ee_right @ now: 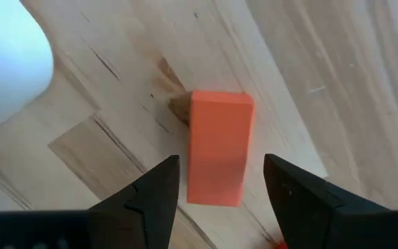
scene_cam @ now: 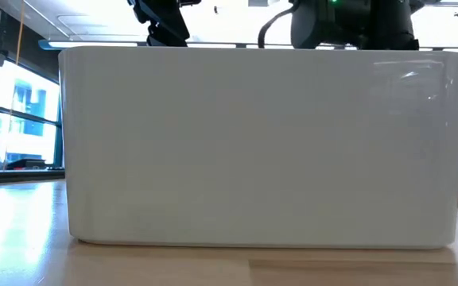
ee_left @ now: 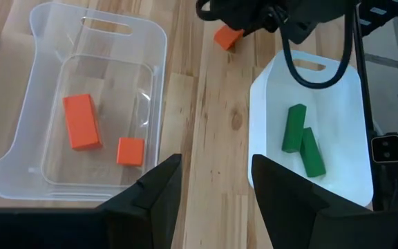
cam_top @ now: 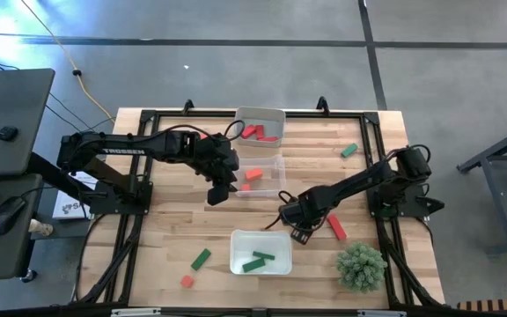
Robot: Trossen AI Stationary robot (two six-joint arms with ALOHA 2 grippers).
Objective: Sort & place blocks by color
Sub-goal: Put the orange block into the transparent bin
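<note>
On the left of the table we note a green block [cam_top: 201, 259] and a small orange-red block [cam_top: 187, 281] lying loose at the near side, neither yet sorted. The left gripper [cam_top: 217, 191] hangs over the near edge of the middle clear tray [cam_top: 277, 164], its jaws spread with nothing between them; two orange-red blocks [ee_left: 81, 122] lie in that tray. The far tray [cam_top: 277, 114] holds crimson-pink blocks [cam_top: 251, 132]. The near tray [cam_top: 236, 264] holds two green blocks [cam_top: 258, 261].

Right of centre, the right gripper [ee_right: 220, 181] sits low over an orange-red block [ee_right: 218, 147] that rests flat on the wood, just off the near tray's far right corner. Its jaws are spread to either side of the block, not pinching it. We judge it to be at the point of grasping.

Risks: the block lies slightly skewed between the fingers, so closing could twist it or squeeze it out. The near tray is close and could be nudged. The carry to the middle tray passes where the left gripper waits; contact is possible.

Further right, a crimson-pink block [cam_top: 336, 228] and a green block [cam_top: 349, 151] lie loose, and a bushy green plant [cam_top: 360, 267] stands near.
</note>
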